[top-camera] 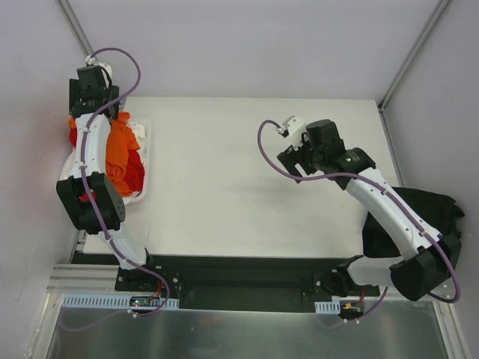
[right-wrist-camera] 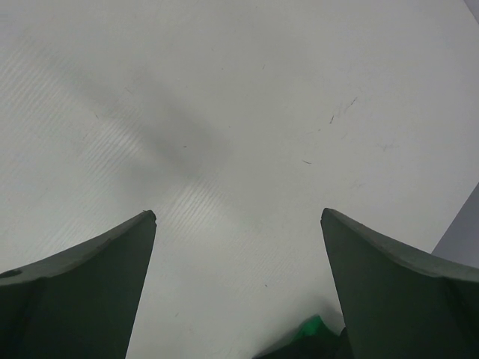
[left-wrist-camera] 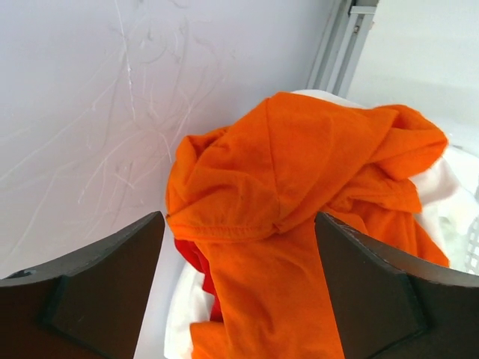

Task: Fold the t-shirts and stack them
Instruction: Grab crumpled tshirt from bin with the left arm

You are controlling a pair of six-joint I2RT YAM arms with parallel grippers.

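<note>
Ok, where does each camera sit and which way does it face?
Top external: above and behind, looking down on the table; both arms show.
Left wrist: on the left arm, facing the orange t-shirt; open jaws frame it.
Right wrist: on the right arm, facing bare table; open jaws show.
Shared: top and left wrist both show that t-shirt.

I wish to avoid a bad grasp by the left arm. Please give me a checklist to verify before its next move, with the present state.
1. Left gripper open: ok, fingers wide apart.
2. Orange t-shirt in front of it: ok, topmost in the white basket.
3. Only one shirt would be taken: cannot tell; a red t-shirt lies partly beneath.
4. Right gripper free: ok, open above the bare table.
5. Black t-shirt out of the way: ok, at the table's right edge.
</note>
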